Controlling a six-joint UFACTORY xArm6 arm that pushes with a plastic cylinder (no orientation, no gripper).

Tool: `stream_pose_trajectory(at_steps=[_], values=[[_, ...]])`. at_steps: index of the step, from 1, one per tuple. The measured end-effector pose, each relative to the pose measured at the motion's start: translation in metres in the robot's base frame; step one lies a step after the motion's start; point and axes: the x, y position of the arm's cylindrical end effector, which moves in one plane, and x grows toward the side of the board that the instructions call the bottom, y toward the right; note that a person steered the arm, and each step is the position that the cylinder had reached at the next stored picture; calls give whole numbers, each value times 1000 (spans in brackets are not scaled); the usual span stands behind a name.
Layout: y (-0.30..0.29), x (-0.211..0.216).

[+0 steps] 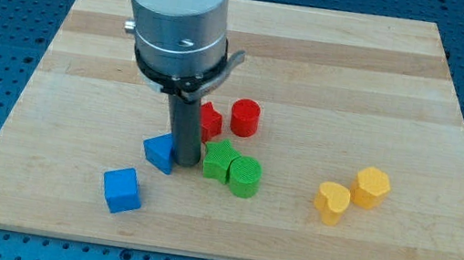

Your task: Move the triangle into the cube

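my tip (183, 162) has no jaws, grips nothing, touching blue triangle (159, 150) on its right; blue cube (122, 190) sits apart, lower left.

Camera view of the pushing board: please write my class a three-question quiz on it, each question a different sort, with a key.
1. True or false: my tip stands between the blue triangle and the green blocks.
2. Which block lies nearest the view's bottom left? A) blue cube B) red cylinder C) yellow heart
3. Fill in: the blue triangle and the blue cube are ___ (touching/apart).

Key: 1 true; 2 A; 3 apart.
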Motion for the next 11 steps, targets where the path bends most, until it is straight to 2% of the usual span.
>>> stream_pose_trajectory(at_steps=[3, 5, 6, 7, 8, 11], values=[[-47, -2], [-61, -38], [-97, -38], [-106, -29], [-82, -10], [-43, -27]])
